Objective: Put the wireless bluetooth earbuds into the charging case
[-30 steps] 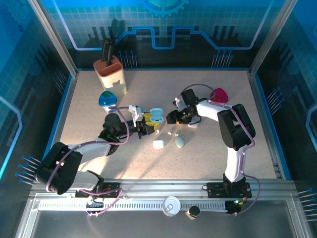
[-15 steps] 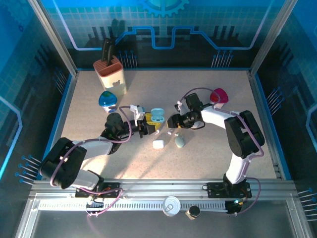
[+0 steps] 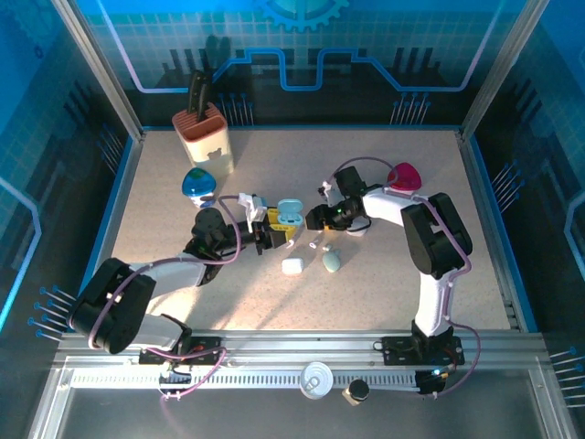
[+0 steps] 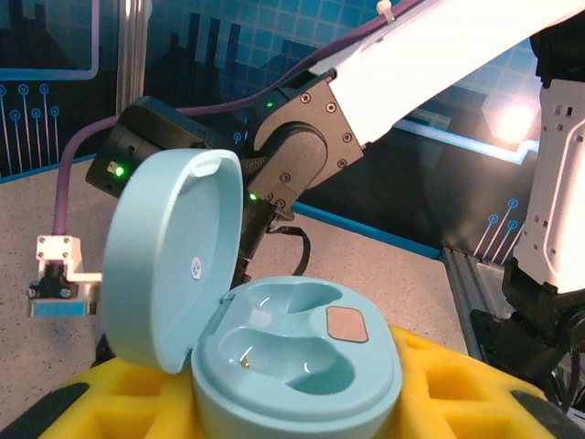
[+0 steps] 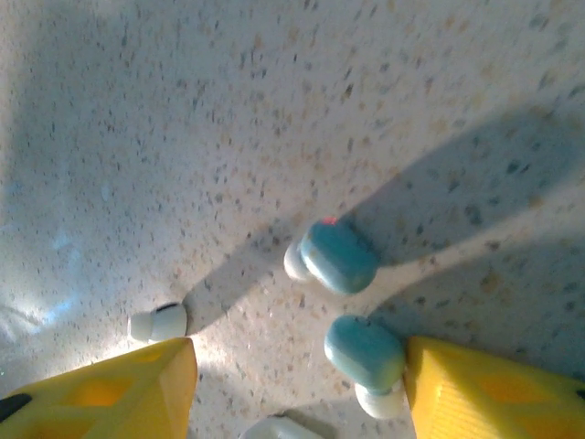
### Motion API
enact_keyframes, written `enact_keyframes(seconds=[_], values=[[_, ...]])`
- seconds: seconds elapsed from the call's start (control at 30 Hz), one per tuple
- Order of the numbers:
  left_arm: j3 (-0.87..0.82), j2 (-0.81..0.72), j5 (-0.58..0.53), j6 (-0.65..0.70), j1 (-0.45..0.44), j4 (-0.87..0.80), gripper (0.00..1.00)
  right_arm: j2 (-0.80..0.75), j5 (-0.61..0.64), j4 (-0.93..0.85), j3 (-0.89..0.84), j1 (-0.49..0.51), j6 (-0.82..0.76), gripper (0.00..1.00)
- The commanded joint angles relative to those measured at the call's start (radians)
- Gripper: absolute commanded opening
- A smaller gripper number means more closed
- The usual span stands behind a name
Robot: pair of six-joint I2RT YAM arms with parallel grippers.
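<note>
Two tiny blue-and-white earbuds (image 5: 338, 258) lying on the speckled counter (image 5: 183, 137), right hand (image 5: 300, 380) wide open over them, left hand (image 4: 292, 407) gripping the open blue charging case (image 4: 302, 352), small closed cases (image 3: 331, 262) nearby

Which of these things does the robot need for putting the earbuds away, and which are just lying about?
Needed: earbuds; open blue case.

Lying about: knife block; blue egg-shaped thing; pink case; white case; green case.
</note>
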Motion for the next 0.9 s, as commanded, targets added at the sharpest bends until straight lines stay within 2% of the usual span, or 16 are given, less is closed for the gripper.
enact_keyframes(seconds=[0.0,0.13,0.33,0.63,0.87], values=[[0.018,-0.022,0.005,0.028,0.007,-0.015,0.30,-0.064,-0.015,-0.019,-0.065,0.028,0.021,0.61],[0.028,-0.011,0.008,0.031,0.008,-0.013,0.30,-0.121,-0.043,0.009,-0.116,0.044,0.041,0.61],[0.033,0.023,0.018,0.001,0.007,0.038,0.29,-0.161,0.025,0.057,-0.124,0.025,0.054,0.58],[0.039,-0.006,0.018,0.006,0.007,-0.006,0.29,0.010,0.023,0.001,0.040,-0.009,0.024,0.57],[0.034,-0.027,0.015,0.031,0.008,-0.044,0.29,0.065,-0.021,0.003,0.047,0.002,0.024,0.57]])
